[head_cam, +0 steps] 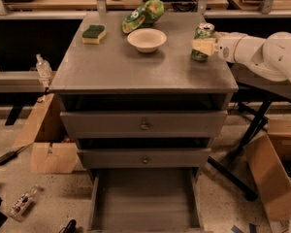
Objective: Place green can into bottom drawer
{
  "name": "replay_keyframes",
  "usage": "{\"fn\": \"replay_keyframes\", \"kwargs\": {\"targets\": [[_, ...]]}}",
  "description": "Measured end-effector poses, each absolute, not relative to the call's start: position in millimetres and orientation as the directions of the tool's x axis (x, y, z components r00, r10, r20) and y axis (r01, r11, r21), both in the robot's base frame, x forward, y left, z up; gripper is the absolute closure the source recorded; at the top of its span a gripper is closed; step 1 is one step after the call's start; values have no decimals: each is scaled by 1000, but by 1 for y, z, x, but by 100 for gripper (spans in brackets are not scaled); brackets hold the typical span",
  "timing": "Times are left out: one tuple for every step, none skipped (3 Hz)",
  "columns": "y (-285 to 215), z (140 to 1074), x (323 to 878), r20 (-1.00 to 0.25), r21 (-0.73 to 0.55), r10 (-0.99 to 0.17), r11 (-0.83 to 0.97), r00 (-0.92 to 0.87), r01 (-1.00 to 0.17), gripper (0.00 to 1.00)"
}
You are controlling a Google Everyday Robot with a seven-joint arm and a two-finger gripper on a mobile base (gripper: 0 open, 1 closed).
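The green can [203, 31] stands upright at the back right of the grey cabinet top [136, 69]. My gripper [204, 47] reaches in from the right on its white arm [262, 52] and sits at the can's middle, covering part of its side. The bottom drawer [144, 198] is pulled open at the foot of the cabinet, and its flat grey floor is bare. It lies well below the can and to its left.
On the cabinet top are a white bowl [146, 39], a green-topped yellow sponge [94, 33] and a green-yellow snack bag [144, 14]. Two closed drawers with brass knobs [144, 126] are above the open one. Cardboard boxes stand left [48, 147] and right [271, 176].
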State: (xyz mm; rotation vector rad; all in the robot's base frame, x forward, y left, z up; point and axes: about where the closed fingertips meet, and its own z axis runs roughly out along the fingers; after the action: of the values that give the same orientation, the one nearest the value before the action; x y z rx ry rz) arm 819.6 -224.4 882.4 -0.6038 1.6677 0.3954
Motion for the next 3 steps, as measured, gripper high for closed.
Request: {"fn": "replay_keyframes", "kwargs": {"targets": [[-221, 881, 820, -980, -72, -168, 801, -107, -594, 80], [-218, 880, 821, -980, -71, -167, 799, -108, -597, 100], [-218, 888, 815, -979, -80, -175, 793, -100, -604, 100]]}}
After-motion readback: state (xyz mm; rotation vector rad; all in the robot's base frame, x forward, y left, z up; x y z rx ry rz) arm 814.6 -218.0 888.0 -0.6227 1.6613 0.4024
